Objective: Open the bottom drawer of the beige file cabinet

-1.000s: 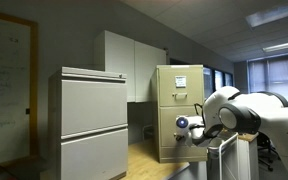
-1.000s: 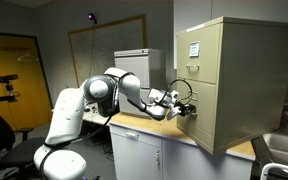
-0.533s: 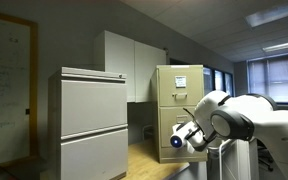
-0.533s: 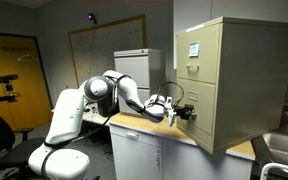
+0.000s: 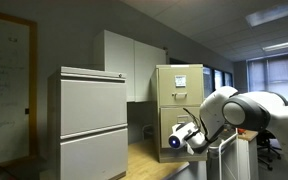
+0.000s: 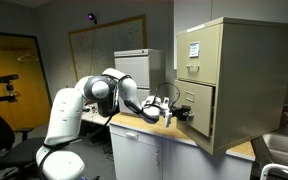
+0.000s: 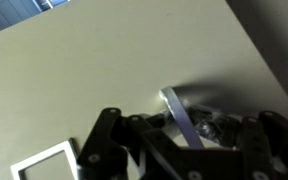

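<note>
The beige file cabinet stands on a wooden counter and shows in both exterior views. A small white label card sits on its upper drawer. The bottom drawer stands pulled out a little from the cabinet face; it also shows in an exterior view. My gripper is at the drawer's front and shows in an exterior view. In the wrist view the drawer front fills the picture, and my gripper is shut around the small silver handle.
A wider pale grey cabinet with two big drawers stands beside the beige one, also in an exterior view. White wall cupboards hang behind. The wooden counter runs under my arm. A sink lies past the cabinet.
My gripper has drawn back from the cabinet with the handle in it, and the bottom drawer has slid out from flush to partly open.
</note>
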Robot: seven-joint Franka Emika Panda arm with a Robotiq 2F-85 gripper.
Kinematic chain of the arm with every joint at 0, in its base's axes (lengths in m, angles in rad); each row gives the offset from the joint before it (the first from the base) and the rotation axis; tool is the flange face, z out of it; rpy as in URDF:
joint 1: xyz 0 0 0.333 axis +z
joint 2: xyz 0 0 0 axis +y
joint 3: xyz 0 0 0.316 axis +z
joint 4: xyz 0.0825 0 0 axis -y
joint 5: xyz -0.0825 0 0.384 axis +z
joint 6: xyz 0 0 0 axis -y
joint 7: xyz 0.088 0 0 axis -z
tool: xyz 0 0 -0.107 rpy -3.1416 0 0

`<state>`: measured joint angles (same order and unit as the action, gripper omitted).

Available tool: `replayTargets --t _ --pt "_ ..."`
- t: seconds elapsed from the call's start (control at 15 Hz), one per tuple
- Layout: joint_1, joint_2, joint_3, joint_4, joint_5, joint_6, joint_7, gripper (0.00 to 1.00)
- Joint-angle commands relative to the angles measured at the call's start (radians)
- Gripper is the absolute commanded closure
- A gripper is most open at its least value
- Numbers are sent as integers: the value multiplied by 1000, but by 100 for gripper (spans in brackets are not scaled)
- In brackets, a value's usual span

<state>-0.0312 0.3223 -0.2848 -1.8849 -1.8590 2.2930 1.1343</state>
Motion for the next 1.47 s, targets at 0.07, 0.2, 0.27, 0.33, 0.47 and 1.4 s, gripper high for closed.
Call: replayTargets --t 0.07,0.2,0.27,0.33,0.47,1.4 --pt "-114 -151 83 -234 24 73 85 98" --pt "-141 -196 90 -273 18 143 103 97" --pt "-150 -212 91 -292 13 179 119 97" --pt "-160 -218 90 -302 9 216 133 97" --pt "-172 -226 86 -320 4 281 157 97" --pt "-178 -372 36 -474 16 494 162 97"
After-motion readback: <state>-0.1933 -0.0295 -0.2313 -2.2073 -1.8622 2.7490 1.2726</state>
